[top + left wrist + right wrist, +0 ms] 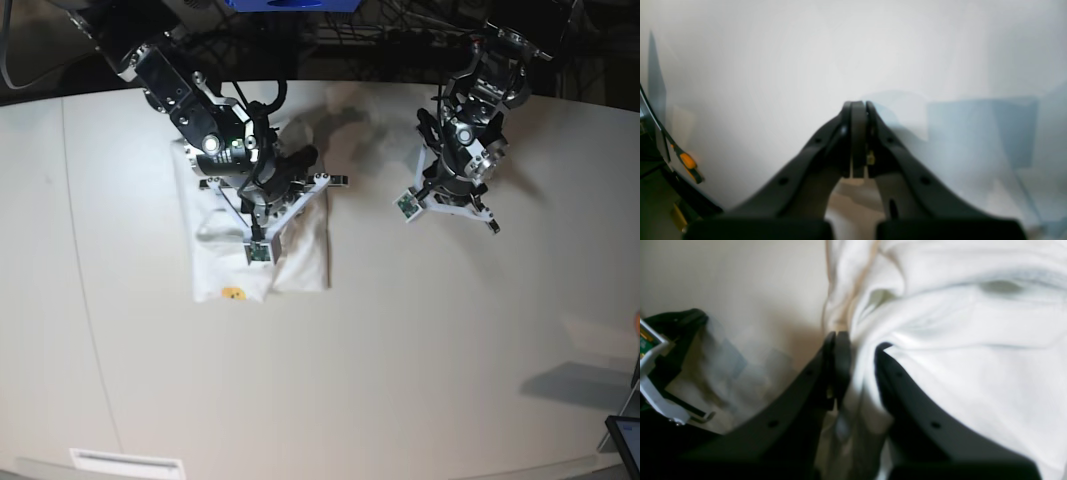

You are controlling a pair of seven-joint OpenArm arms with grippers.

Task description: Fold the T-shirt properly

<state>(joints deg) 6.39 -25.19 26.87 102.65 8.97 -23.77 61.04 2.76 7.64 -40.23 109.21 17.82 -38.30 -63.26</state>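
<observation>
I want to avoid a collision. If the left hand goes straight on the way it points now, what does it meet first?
Most likely the bare table. The left hand is shut and empty, and its wrist view shows only pale surface past the fingertips. The T-shirt lies under the other arm, out of this line. Depth is unclear.

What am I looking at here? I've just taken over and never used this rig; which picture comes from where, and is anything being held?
The overhead picture shows a pale table with two robot arms. The other two pictures come from cameras on the arms' wrists, looking along their black jaws. The right gripper, on the left of the overhead view, pinches a fold of the white T-shirt, which lies partly folded beneath it. The left gripper is shut on nothing and sits apart from the cloth, above bare table.
</observation>
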